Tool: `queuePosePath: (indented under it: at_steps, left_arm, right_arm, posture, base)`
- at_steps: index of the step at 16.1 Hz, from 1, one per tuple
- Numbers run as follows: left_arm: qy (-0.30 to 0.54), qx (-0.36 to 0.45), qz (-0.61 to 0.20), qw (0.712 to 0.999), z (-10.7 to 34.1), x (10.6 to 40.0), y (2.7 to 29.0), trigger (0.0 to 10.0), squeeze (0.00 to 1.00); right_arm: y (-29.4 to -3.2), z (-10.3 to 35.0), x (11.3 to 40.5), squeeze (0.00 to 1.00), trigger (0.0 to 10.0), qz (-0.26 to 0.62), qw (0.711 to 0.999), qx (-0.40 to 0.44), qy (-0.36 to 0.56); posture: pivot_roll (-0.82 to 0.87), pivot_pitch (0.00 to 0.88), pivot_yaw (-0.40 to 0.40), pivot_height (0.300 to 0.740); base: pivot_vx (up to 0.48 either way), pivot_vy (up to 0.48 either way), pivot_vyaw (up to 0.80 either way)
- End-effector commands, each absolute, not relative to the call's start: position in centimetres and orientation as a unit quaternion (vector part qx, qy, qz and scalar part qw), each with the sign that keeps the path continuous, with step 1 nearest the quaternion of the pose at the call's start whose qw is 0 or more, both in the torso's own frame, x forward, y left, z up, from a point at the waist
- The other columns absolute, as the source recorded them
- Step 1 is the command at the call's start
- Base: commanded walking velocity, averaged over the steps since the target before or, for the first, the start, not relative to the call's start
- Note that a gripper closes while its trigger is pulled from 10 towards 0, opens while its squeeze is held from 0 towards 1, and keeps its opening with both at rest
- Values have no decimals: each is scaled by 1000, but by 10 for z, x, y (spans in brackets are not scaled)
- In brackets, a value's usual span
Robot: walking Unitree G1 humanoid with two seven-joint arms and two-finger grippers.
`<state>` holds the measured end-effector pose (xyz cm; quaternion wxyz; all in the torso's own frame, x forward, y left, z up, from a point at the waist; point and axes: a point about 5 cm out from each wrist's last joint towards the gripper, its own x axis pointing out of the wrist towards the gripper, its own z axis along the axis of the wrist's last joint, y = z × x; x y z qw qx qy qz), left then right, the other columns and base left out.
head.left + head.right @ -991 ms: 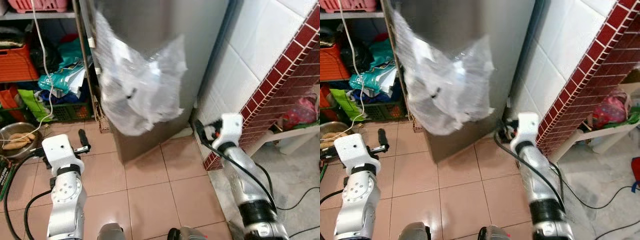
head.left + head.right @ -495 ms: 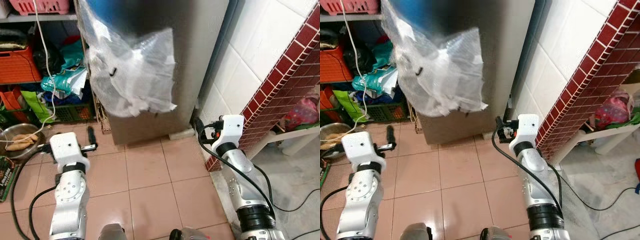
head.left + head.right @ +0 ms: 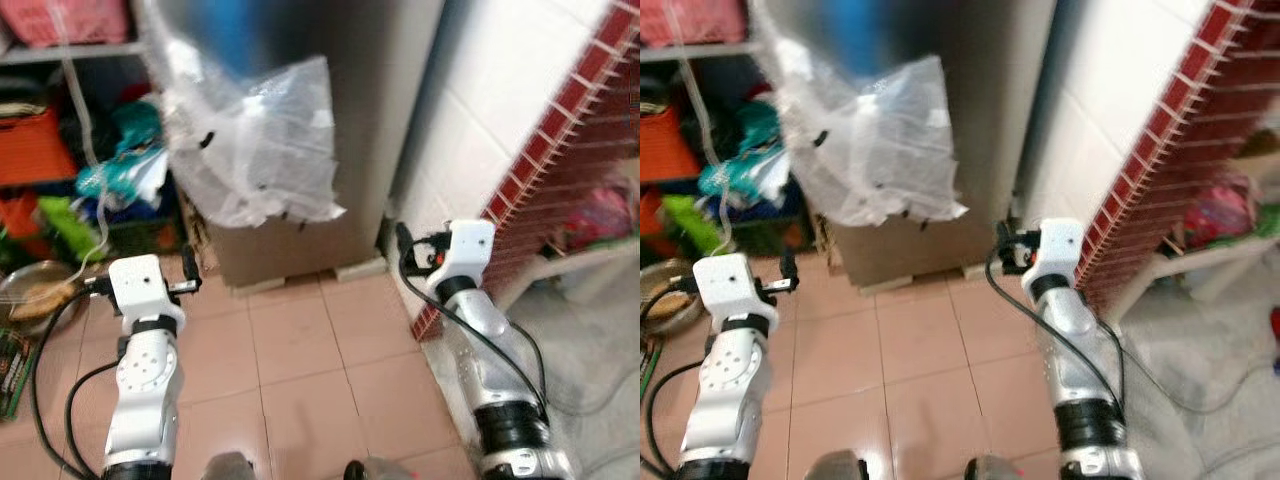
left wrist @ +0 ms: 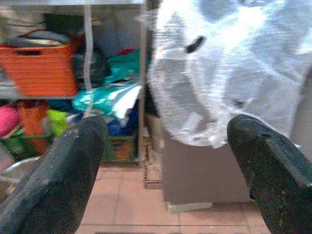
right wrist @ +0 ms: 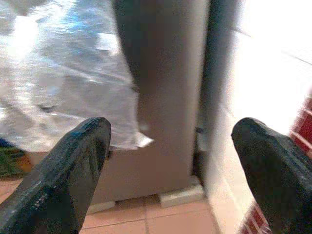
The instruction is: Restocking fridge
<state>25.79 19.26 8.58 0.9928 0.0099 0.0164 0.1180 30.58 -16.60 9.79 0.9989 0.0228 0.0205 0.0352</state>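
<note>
Fridge (image 3: 380, 120) stands dead ahead at 12 o'clock, a tall grey metal cabinet on small blocks on the tiled floor (image 3: 300, 360), tucked against the white tiled wall (image 3: 500, 110) at 2 o'clock. Door is shut as far as I can judge. I see no handle; the near face is half covered by a clear plastic sheet (image 3: 260, 150), crinkled and hanging loose from up high.

Handling judgement: the fridge body is heavy, rigid and will not shift; its door should swing stiffly against a seal, so I expect to need a firm pull at the door's free edge. Which edge is free I cannot tell. Metal skin looks smooth, likely slippery for my pads. The plastic sheet is light, soft and slick; it would slide or tear if taken instead of the door, so it should be pushed aside or avoided.

Storage rack (image 3: 70, 130) at 10 o'clock holds an orange crate (image 4: 41, 61) and bags, right beside the fridge.

Left gripper (image 4: 170, 161) is held low at 8 o'clock, fingers spread wide, holding nothing. Right gripper (image 5: 170, 161) sits at 4 o'clock near the wall, fingers likewise spread and empty, pointing at the fridge's lower corner.
</note>
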Motion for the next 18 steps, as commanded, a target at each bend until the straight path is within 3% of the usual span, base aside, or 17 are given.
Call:
queuePosePath:
  at_steps: [1,16,18]
  left_arm:
    - [18,9,118,993,85,260,192,10000,0]
    - [20,-5,83,996,83,269,190,10000,0]
    - [13,38,97,994,85,272,193,10000,0]
  right_arm:
    - [-167,95,305,0,10000,29,999,20,26]
    - [-173,96,307,0,10000,20,999,3,25]
    - [-173,97,307,0,10000,19,1000,0,23]
  posture:
    - [67,14,-13,740]
    - [57,5,-23,740]
    - [55,4,-24,740]
  base:
    - [0,424,-800]
    - [0,474,-691]
    - [0,480,-800]
